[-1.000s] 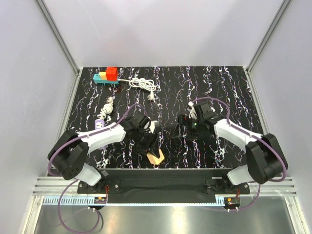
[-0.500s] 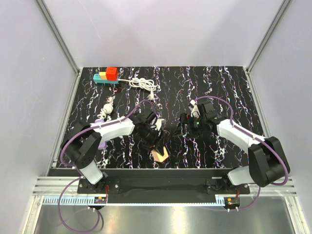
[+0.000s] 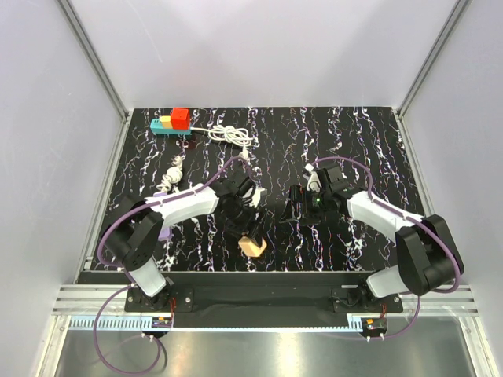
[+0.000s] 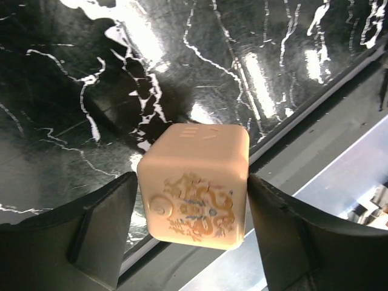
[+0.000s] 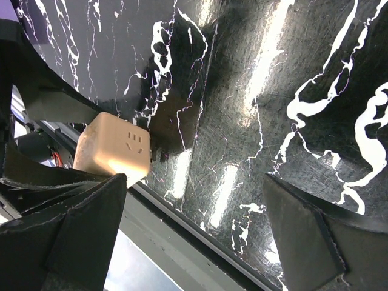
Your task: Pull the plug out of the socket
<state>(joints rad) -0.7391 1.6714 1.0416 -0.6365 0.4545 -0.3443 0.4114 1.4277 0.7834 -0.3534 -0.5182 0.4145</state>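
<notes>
The teal-blue power strip lies at the far left back of the table. A red cube plug and a yellow one sit in it, and its white cord is coiled to its right. My left gripper is far from it, near the table's front edge. It is opening around a cream cube plug with a dragon print, which also shows in the right wrist view. My right gripper is open and empty just right of the left one.
A small white coiled cable with a plug and a white-purple adapter lie on the left side. A small dark red object lies in front of the strip. The table's front edge and metal rail are right under the cream cube.
My left arm has swung its wrist toward the table's middle, carrying the cream cube a little farther from the front edge. The right arm has barely moved.
</notes>
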